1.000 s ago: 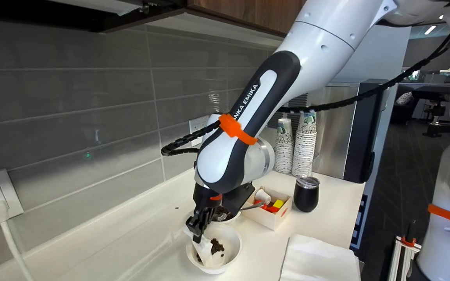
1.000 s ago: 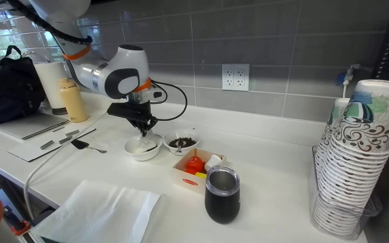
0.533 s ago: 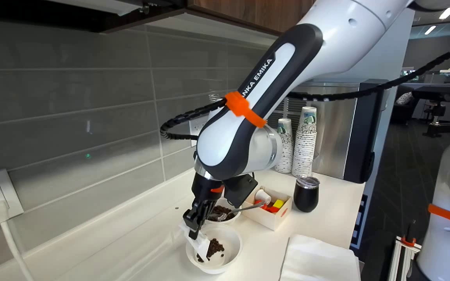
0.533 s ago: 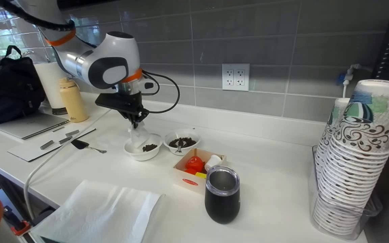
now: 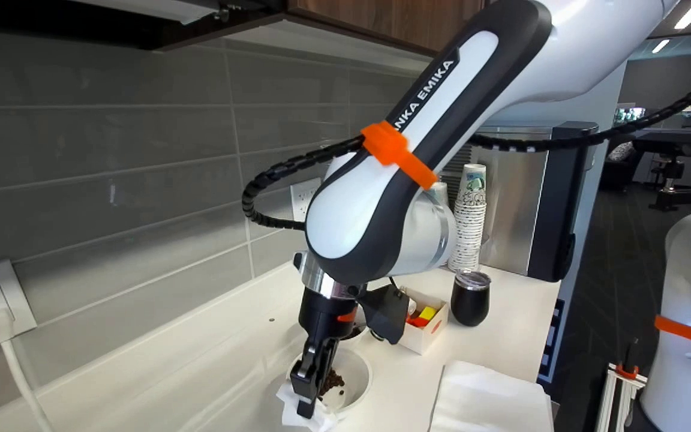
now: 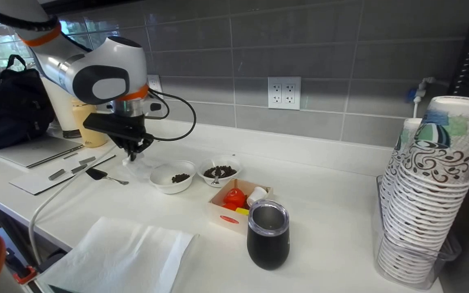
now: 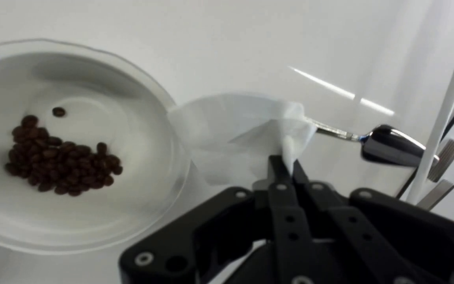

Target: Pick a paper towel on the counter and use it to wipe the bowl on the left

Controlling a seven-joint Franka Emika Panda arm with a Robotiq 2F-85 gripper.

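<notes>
Pick-up: judged complete. In the wrist view the gripper (image 7: 289,167) is pinching one end of the paper towel (image 7: 227,138), its fingertips standing together with only the sheet between them. The towel is extending over the counter (image 7: 227,47), outside the bowl (image 7: 148,197), which is sitting at nine o'clock from the grip; whether the sheet is touching rim or counter cannot be told. Wiping: judged complete. Dark beans (image 7: 63,167) are lying in the bowl, mostly toward seven o'clock, one stray near eleven. Outstanding: the towel is needing only to be let go, the gripper then moving away.
</notes>
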